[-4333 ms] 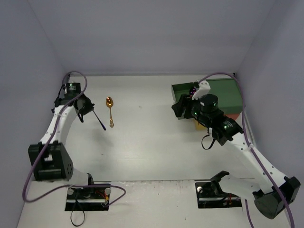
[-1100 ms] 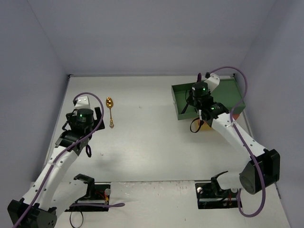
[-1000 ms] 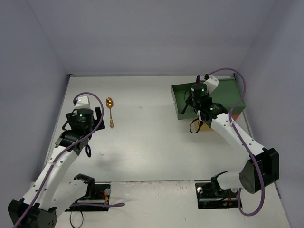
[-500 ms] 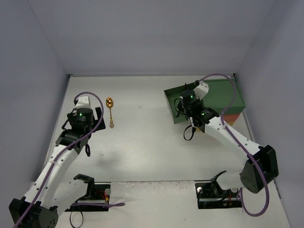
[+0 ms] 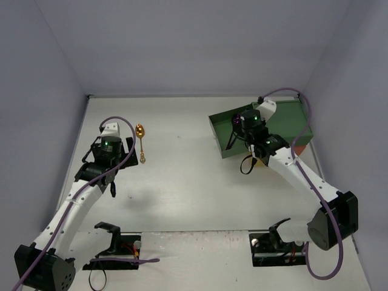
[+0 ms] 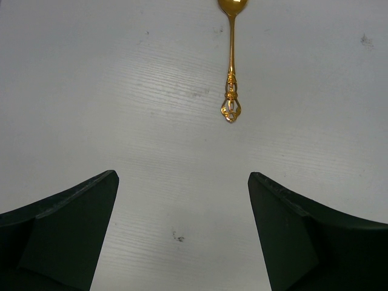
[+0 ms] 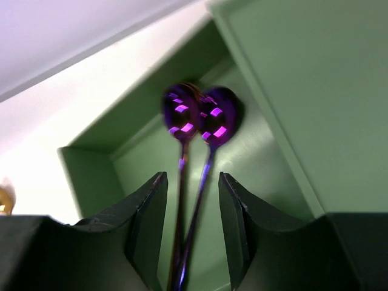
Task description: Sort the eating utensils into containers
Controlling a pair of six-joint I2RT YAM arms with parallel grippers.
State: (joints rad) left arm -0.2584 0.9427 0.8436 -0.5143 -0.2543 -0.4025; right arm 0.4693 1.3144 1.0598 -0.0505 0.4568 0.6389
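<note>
Just ahead of the left claw [image 6: 182,174], a gold spoon [image 6: 230,57] lies flat on the white counter [image 6: 91,91]. Its ornate handle end points back toward the claw, and its bowl is cut off by the top edge of the wrist view. The claw's two dark fingers [image 6: 60,233] are spread wide, with only counter showing between them. The spoon sits apart from both fingers, a little to the right of the gap's middle. Open counter rings the spoon on all sides, and in the overhead view the left wall stands well apart from it.

Across the counter, the right claw [image 7: 192,177] hangs over the open green drawer-box [image 7: 91,176] near the far right corner. Two purple spoons [image 7: 217,118] show against the drawer's green floor, bowls side by side at the far end. Their slim handles converge into the gap between the claw's fingers. Those fingers stand partly apart, not pinching the handles. The left-hand spoon is blurred, and whether either handle brushes a finger cannot be told. Drawer walls hem the spoons on the left and the far side.
</note>
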